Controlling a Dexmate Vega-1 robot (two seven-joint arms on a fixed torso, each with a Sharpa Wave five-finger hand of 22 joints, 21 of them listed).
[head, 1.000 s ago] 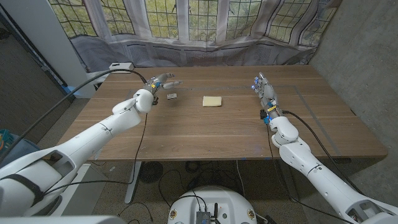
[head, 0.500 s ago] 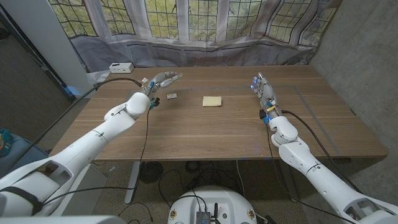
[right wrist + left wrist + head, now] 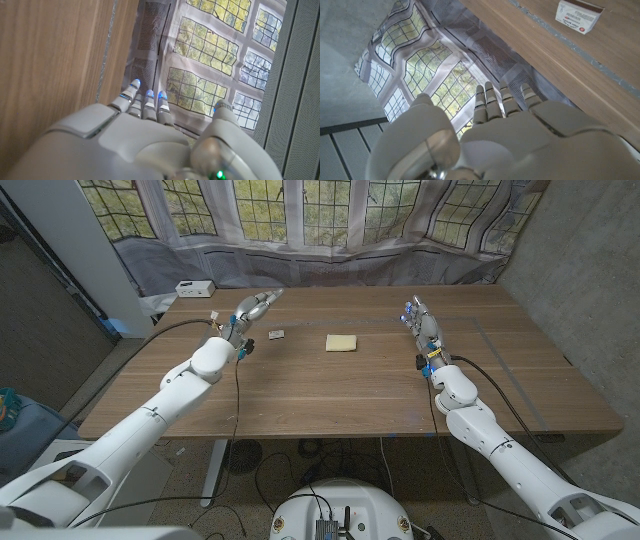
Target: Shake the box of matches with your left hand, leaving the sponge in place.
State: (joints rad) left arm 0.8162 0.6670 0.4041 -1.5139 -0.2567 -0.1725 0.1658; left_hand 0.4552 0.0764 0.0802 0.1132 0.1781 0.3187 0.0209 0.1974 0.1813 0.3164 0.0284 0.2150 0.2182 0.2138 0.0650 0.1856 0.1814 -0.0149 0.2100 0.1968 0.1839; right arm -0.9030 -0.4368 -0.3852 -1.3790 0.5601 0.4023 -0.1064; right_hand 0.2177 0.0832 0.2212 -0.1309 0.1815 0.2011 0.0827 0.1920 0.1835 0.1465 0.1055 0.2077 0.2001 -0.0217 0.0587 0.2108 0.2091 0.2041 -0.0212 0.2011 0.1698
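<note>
A white label with small dark print covers the box of matches [image 3: 579,16] on the desk [image 3: 620,60]; its wording is too small to read.

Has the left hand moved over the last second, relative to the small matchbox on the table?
Yes. The grey left hand has lifted and swung toward the window side, away from the small matchbox, which lies where it was beside the yellow sponge.

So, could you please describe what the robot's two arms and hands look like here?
Both arms are glossy white with rounded shells and grey bands at the joints. A black cable runs along each arm. The left hand is light grey, with coloured wires at the wrist. The right hand is similar, with blue lights at its fingertips, a green light near its base and coloured connectors at the wrist.
</note>
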